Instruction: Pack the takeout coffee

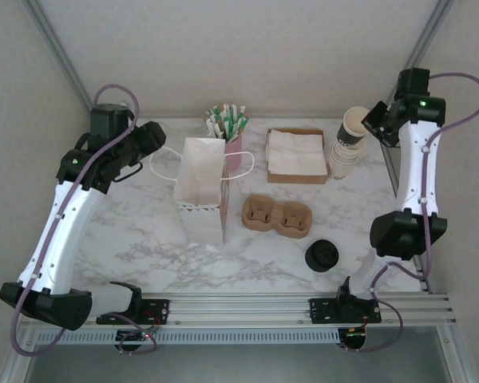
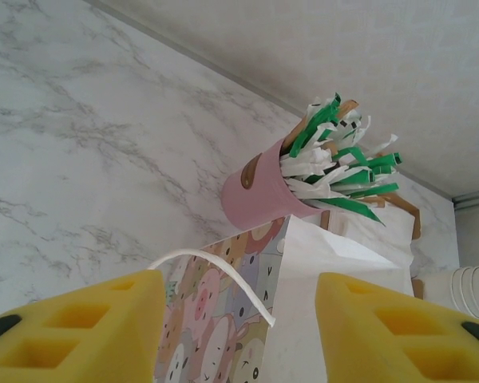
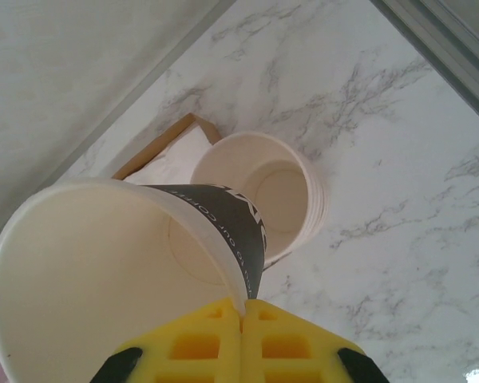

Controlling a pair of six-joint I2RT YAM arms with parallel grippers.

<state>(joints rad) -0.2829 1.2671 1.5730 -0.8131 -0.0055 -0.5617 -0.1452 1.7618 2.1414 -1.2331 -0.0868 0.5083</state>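
Pinches a cup (image 3: pixel 104 263) by its rim in the right jaws, closed on the wall, mouth up, just above the stack (image 3: pixel 275 187) at the bench's (image 1: pixel 144 247) far right. Holds the left jaws wide on nothing, beside the bag (image 1: pixel 201 187). Probably calls for a carry left and nearer — to the carrier (image 1: pixel 277 216), 2 wells, long axis across, between bag and stack. Favours the right arm.

From above, the paper bag (image 1: pixel 199 191) hides most of the pink cup (image 1: pixel 235 155) behind it. At the left wrist the bag's bottom runs off the frame and the cup stack (image 2: pixel 463 289) is clipped by the right edge. At the right wrist the held cup (image 3: pixel 104 271) covers much of the napkin box (image 3: pixel 156 144), its lettering only partly legible.
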